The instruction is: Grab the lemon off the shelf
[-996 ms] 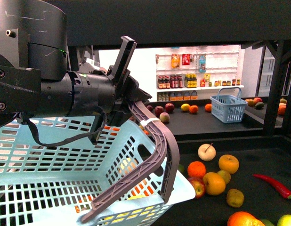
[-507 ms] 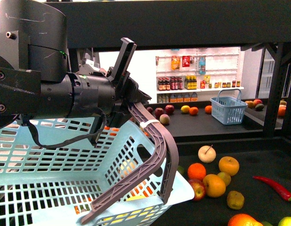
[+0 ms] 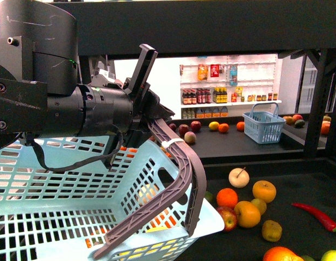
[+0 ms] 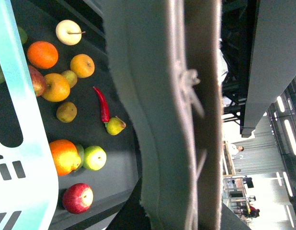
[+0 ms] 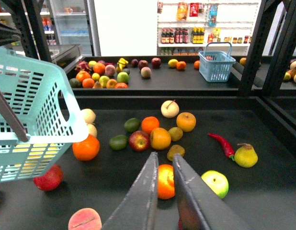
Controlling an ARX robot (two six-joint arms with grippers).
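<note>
My left gripper is shut on the grey basket handle, which fills the left wrist view. It holds the pale blue basket tilted above the shelf's black deck. Bright yellow shows through the basket's slats, low inside. It looks like the lemon, but it is mostly hidden. The same yellow glows through the slats in the right wrist view. My right gripper is slightly open and holds nothing. It hangs above an orange on the deck.
Loose fruit covers the deck: oranges, a pale apple, a green apple, a pear and a red chili. A small blue basket stands on the far deck. A black post rises at the right.
Almost nothing. The fruit on the deck sits a touch lower in the front view. The left gripper keeps its hold on the handle.
</note>
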